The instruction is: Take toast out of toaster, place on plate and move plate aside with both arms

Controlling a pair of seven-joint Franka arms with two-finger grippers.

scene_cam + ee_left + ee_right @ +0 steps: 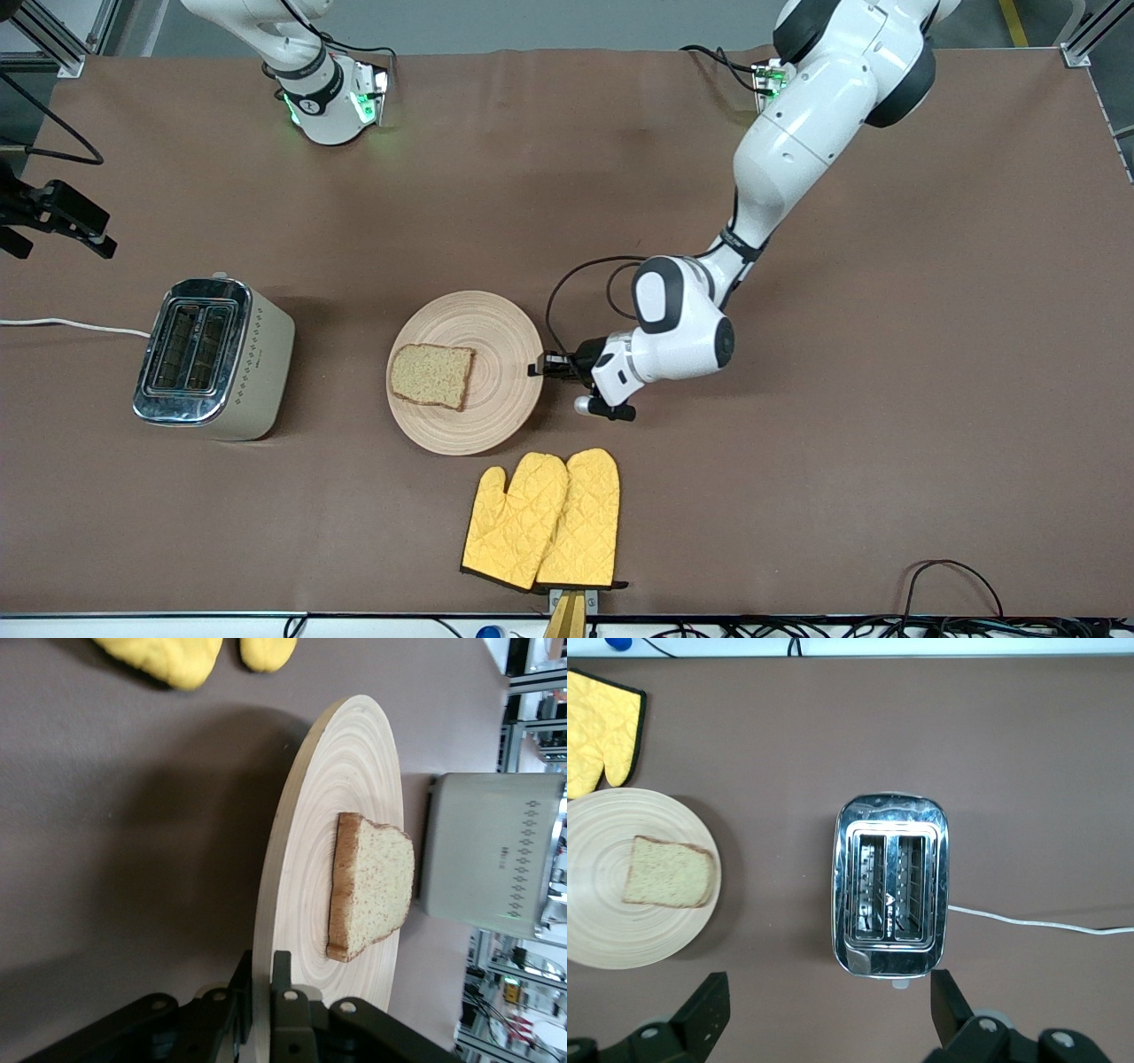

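We see the left gripper (262, 1010) clamped on the rim of the plate (306, 904), one finger (232, 1005) under the rim, the other on top. The toast (372, 886) lies flat on the plate, apart from the gripper. The toaster (492, 855) stands near the plate. Two yellow mitts (190, 654) lie on the brown table (115, 833), apart from the plate.

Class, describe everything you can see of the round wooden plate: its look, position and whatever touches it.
The round, light wooden plate shows concentric ring grain and is held up off the brown table, between the cream and chrome toaster and the left gripper. A slice of brown speckled toast rests on it, toward the toaster. The left gripper is shut on its rim at the left arm's end. Yellow quilted oven mitts lie nearer the camera.
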